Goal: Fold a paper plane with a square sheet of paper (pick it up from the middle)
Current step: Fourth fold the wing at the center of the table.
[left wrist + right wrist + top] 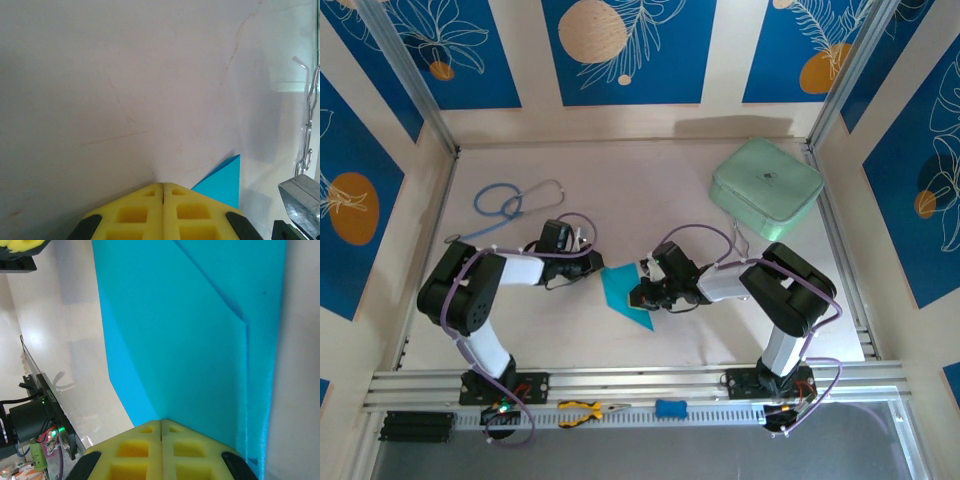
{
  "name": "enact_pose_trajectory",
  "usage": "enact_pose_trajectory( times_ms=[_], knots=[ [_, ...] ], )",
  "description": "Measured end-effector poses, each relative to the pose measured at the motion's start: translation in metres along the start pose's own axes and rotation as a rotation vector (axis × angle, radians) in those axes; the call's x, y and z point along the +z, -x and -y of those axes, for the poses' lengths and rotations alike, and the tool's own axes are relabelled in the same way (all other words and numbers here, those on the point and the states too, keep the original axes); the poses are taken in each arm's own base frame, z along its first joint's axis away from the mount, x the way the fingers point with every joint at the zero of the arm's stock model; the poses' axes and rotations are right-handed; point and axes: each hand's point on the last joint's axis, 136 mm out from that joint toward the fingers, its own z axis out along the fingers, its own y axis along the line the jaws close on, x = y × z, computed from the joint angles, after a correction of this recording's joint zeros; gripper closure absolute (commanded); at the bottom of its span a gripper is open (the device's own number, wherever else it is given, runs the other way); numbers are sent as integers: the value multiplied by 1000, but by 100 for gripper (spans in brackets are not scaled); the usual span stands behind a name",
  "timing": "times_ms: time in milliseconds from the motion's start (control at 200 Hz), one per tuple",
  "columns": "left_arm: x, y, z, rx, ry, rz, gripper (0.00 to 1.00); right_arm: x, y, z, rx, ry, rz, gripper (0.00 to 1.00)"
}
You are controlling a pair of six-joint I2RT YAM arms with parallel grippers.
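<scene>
Pale table (650,190) — on it lie folded cyan paper (623,293), a mint-green case (766,186), a stethoscope (512,206).

This is a robotics lab test cell: a pale tabletop (650,180) boxed in by blue leaf-printed wall panels (625,45) from 9 to 3 o'clock. At 6 o'clock a silver aluminium extrusion rail (640,378) anchors black-and-white robot arms (470,300), with yellow-handled pliers (582,411) beside it.

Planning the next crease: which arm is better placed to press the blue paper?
Probably right. The right gripper, shut, is over the folded paper; the left gripper, also shut, sits off its corner over bare table.
</scene>
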Motion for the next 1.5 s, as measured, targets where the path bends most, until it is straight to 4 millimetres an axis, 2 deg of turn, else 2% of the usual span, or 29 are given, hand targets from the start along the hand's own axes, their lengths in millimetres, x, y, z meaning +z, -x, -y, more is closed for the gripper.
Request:
enact_pose_trajectory(
  times_ms=[150, 265, 365, 480, 580, 760, 915, 1200, 1400, 1500],
  knots=[
    [-13, 6, 0, -10, 36, 34, 89, 0, 0, 0, 1, 1, 1, 96],
    [-30, 13, 18, 18, 14, 76, 87, -1, 0, 0, 1, 0, 1, 96],
    [-35, 13, 39, 58, -19, 82, 87, -1, -1, 0, 3, -1, -1, 96],
    [-26, -5, 63, 117, -56, 32, 87, -1, -1, 1, 10, 0, -1, 95],
    [-12, -27, 71, 142, -76, -33, 88, -3, -1, 2, 17, 0, 0, 96],
    [13, -59, 65, 148, -76, -146, 89, -4, -2, 3, 24, 3, -3, 95],
    [26, -70, 46, 124, -39, -185, 91, -5, -2, 3, 27, 7, -7, 95],
    [30, -69, 47, 141, -76, -160, 92, -16, -5, 5, 42, -23, -24, 94],
    [30, -67, 47, 146, -86, -158, 92, -18, 13, -14, 2, -24, -6, 94],
    [30, -66, 47, 149, -87, -157, 92, -9, 13, -3, 16, -45, -16, 94]
  ],
)
